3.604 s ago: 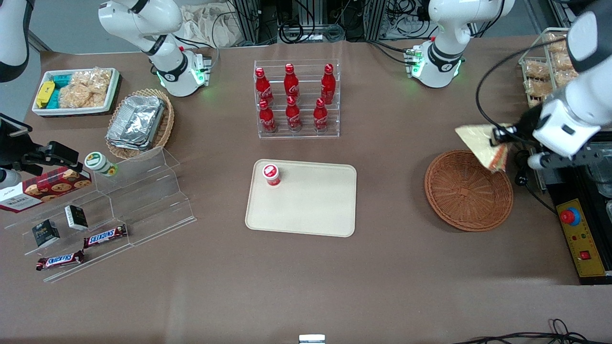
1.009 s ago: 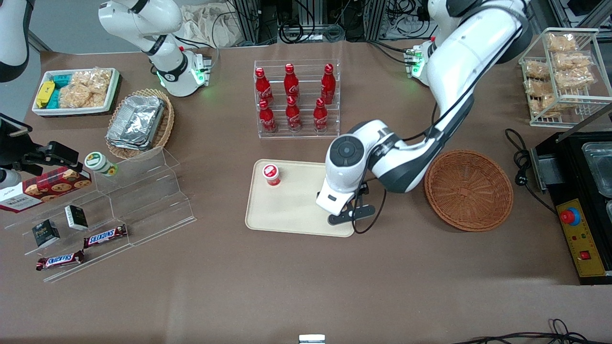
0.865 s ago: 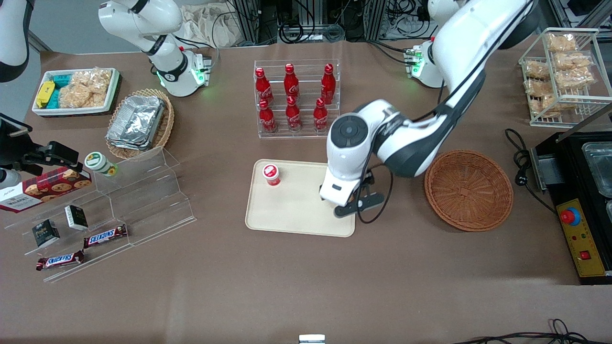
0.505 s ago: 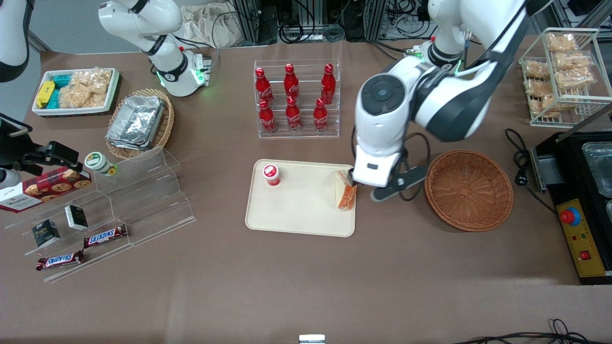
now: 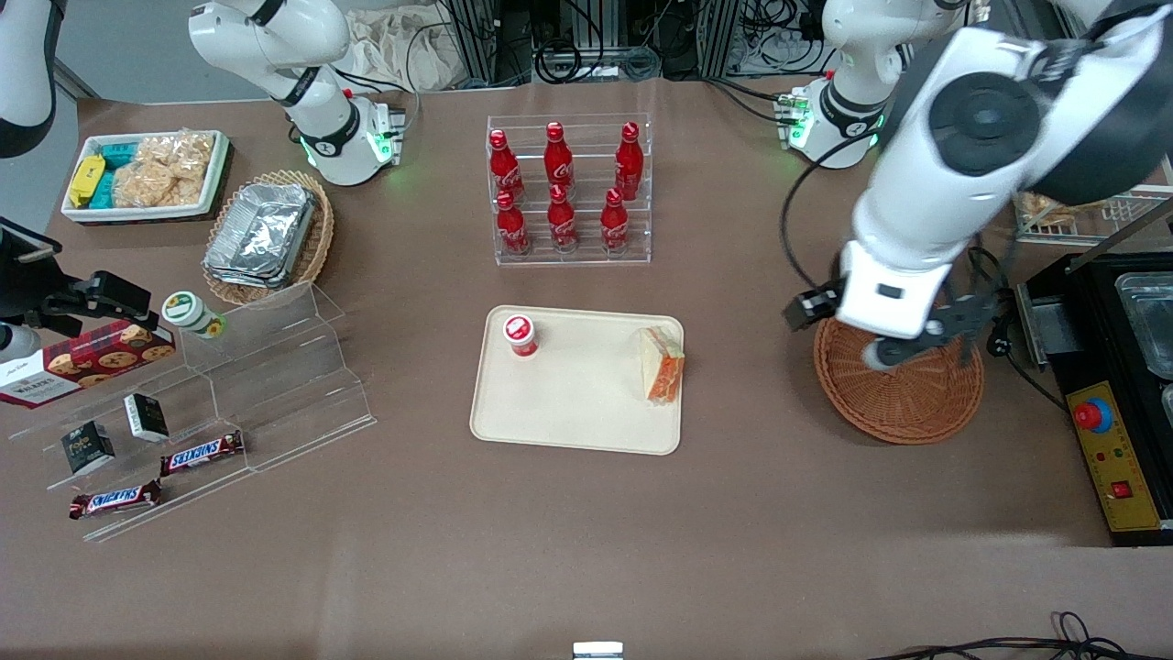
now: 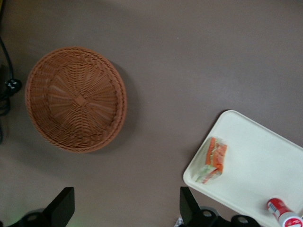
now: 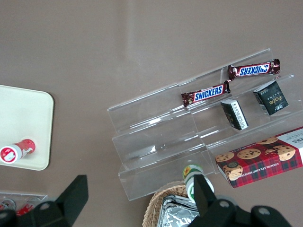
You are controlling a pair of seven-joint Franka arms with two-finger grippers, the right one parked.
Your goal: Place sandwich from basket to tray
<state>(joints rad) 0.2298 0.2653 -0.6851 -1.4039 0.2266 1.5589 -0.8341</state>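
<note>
Jaws now wide, empty, sandwich [image 5: 662,365] released.

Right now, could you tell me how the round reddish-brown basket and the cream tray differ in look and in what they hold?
The basket is round, woven and reddish-brown; the tray is flat, rectangular, smooth and cream. The basket is empty; the tray holds the sandwich near its edge toward the basket, and a small red-capped bottle. The gripper, fingers open, hangs above the basket, not the tray. Both rest on the brown table.
</note>
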